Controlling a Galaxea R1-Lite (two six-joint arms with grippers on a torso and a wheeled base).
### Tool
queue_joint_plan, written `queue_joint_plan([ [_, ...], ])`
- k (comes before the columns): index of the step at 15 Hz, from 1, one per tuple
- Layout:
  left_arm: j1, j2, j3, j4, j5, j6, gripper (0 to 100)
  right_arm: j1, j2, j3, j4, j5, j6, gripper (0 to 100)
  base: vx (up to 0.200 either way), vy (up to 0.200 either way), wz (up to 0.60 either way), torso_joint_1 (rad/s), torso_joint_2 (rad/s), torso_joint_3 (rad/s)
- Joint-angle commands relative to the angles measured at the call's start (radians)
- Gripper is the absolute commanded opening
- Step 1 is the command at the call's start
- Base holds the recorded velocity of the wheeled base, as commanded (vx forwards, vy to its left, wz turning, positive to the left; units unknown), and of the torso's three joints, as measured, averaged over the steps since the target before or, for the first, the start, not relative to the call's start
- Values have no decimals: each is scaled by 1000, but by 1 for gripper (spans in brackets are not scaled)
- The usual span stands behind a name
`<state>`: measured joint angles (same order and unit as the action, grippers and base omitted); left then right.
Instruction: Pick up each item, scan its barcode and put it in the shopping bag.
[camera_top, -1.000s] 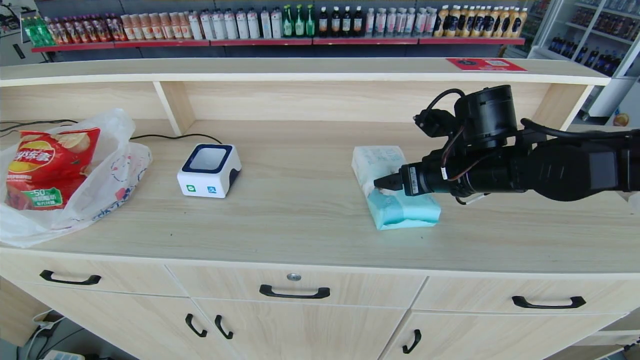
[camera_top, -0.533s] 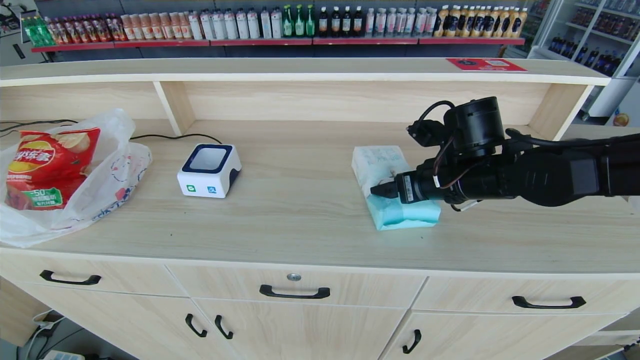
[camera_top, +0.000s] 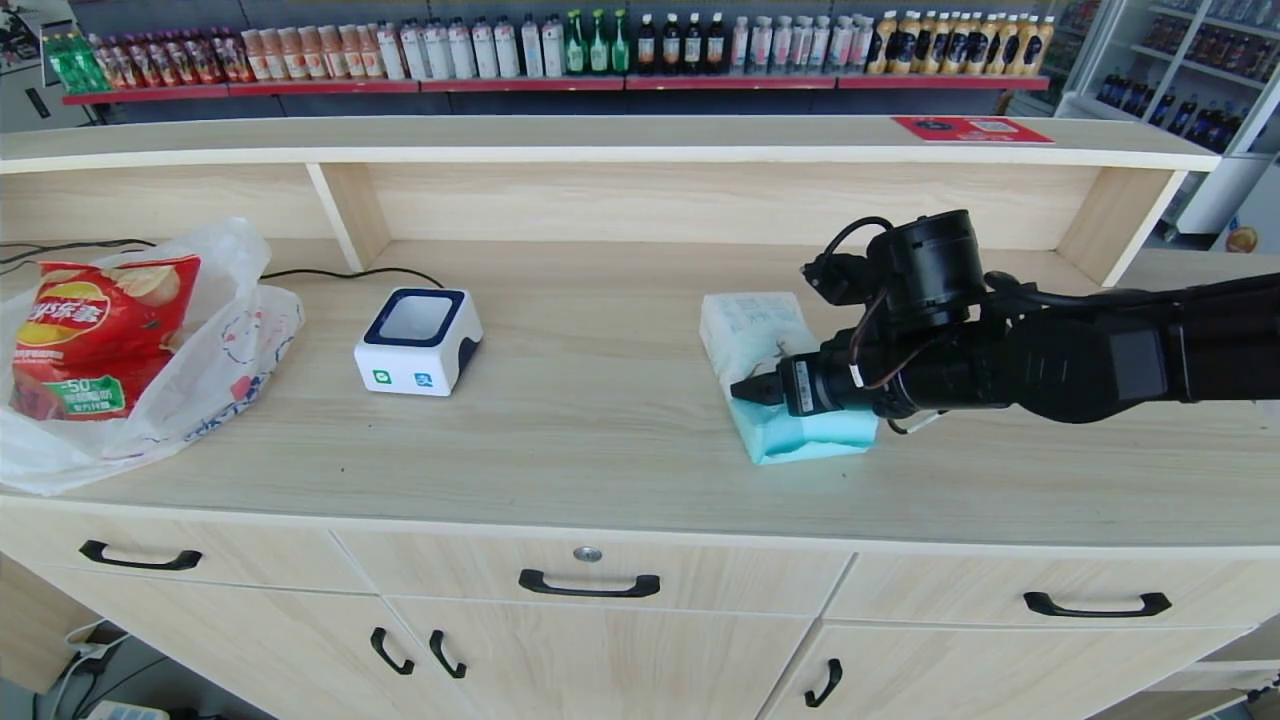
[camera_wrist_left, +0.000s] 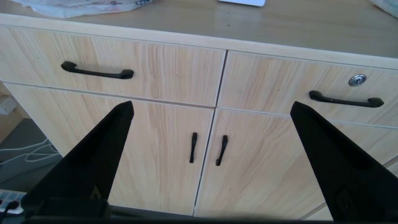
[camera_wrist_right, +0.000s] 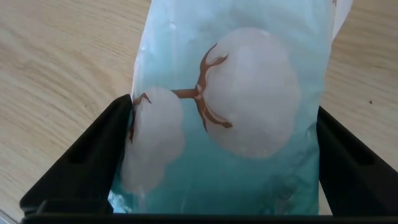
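A soft tissue pack (camera_top: 760, 330), teal and white with a cotton-flower print (camera_wrist_right: 230, 106), lies on the wooden counter (camera_top: 600, 420) right of centre. My right gripper (camera_top: 745, 388) is down over its near half. It is open, with one finger on each long side of the pack (camera_wrist_right: 224, 107), close against the wrapping. The white barcode scanner (camera_top: 418, 341) with a dark-rimmed window stands to the left. Farther left lies the clear plastic shopping bag (camera_top: 235, 330) with a red chips bag (camera_top: 95, 335) in it. My left gripper (camera_wrist_left: 211, 124) hangs open above counter height, facing the drawers.
A black cable (camera_top: 330, 272) runs along the counter behind the scanner. A raised shelf with an upright divider (camera_top: 345, 210) backs the counter. Drawer fronts with black handles (camera_wrist_left: 96, 71) are below. Bare counter lies between scanner and tissue pack.
My right gripper has come down and to the left, settling around the tissue pack. The pack has shifted slightly to the left.
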<state>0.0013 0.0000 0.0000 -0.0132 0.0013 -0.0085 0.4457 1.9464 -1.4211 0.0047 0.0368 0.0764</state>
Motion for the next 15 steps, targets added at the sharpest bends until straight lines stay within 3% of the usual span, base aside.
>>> queue_joint_plan([
  [1,0,0,0,-1,0,-1,100,1,17,1,-3,2,0,100,0,0,0,0,0,0],
  [6,0,0,0,-1,0,-1,100,2,45,-29,-6,-14,16,100,0,0,0,0,0,0],
  [7,0,0,0,-1,2,-1,100,2,42,-25,-5,-15,19,0,0,0,0,0,0,0],
  [15,0,0,0,-1,0,-2,100,8,48,-33,-9,-28,28,0,0,0,0,0,0,0],
])
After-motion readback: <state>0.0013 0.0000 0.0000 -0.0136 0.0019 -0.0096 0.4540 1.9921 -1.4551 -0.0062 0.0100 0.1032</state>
